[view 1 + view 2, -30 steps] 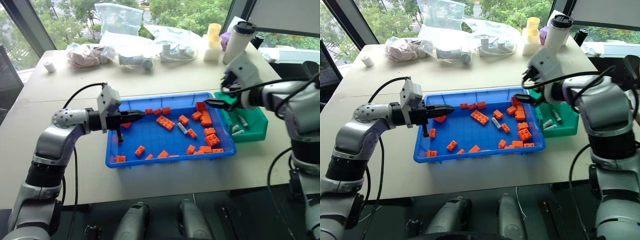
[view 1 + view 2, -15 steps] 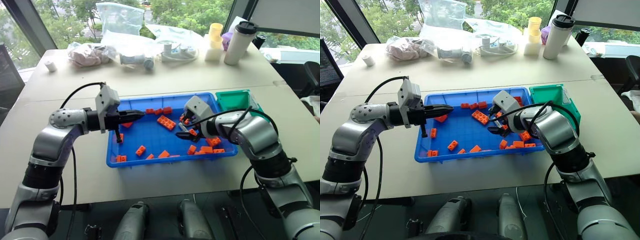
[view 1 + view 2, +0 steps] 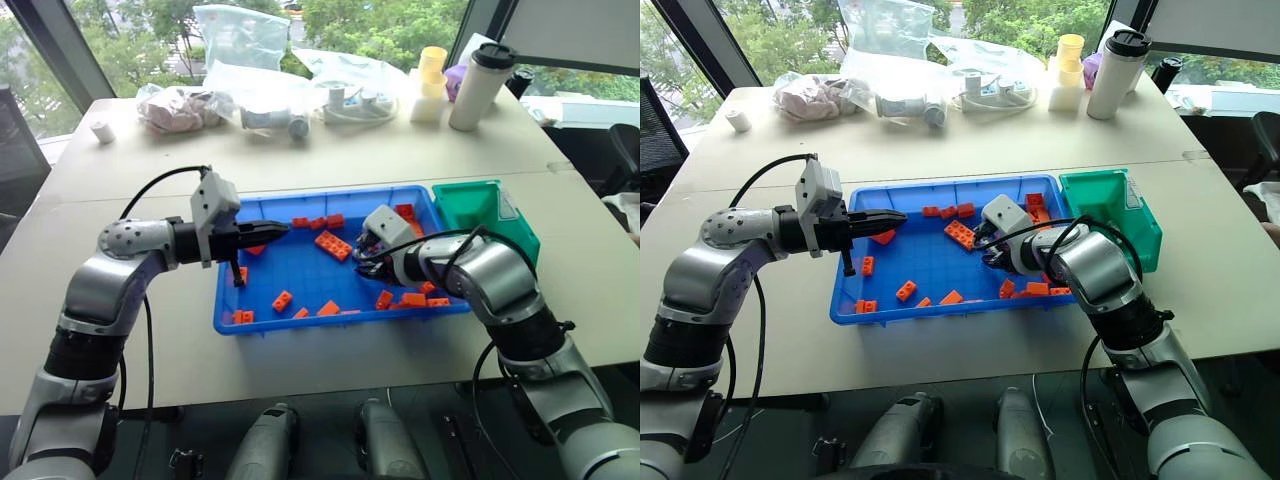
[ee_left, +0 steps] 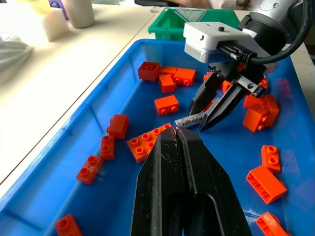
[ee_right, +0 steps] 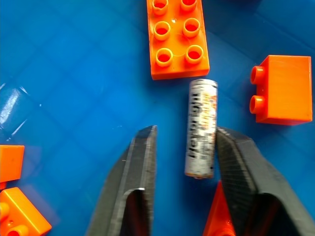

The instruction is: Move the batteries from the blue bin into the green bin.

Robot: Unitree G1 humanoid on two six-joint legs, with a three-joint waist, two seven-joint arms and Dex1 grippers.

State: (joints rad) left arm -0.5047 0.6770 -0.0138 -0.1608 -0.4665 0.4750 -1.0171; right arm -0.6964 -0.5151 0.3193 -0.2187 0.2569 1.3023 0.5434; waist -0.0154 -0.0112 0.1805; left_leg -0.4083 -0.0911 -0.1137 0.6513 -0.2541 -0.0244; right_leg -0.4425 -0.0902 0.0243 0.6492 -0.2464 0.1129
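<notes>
The blue bin point(image 3: 330, 327) lies on the table, strewn with orange bricks point(image 3: 334, 245). One silver-grey battery point(image 5: 201, 129) lies flat on its floor beside an eight-stud brick point(image 5: 176, 37). My right gripper point(image 5: 186, 132) is lowered into the bin with its fingers apart, one on each side of the battery point(image 4: 191, 120). One finger touches it, and a gap remains at the other. My left gripper point(image 3: 280, 229) is shut on nothing, hovering over the bin's left part. The green bin point(image 3: 480, 205) stands against the blue bin's right end.
Along the table's far side lie plastic bags point(image 3: 240, 40), a tall tumbler point(image 3: 475, 85), yellow cups point(image 3: 430, 65) and a small white roll point(image 3: 101, 132). Bricks cluster around my right gripper point(image 3: 365, 258) and at the blue bin's front rim.
My right arm swung from over the green bin down and left into the blue bin, and its fingers now straddle the battery. The left arm stayed still.
</notes>
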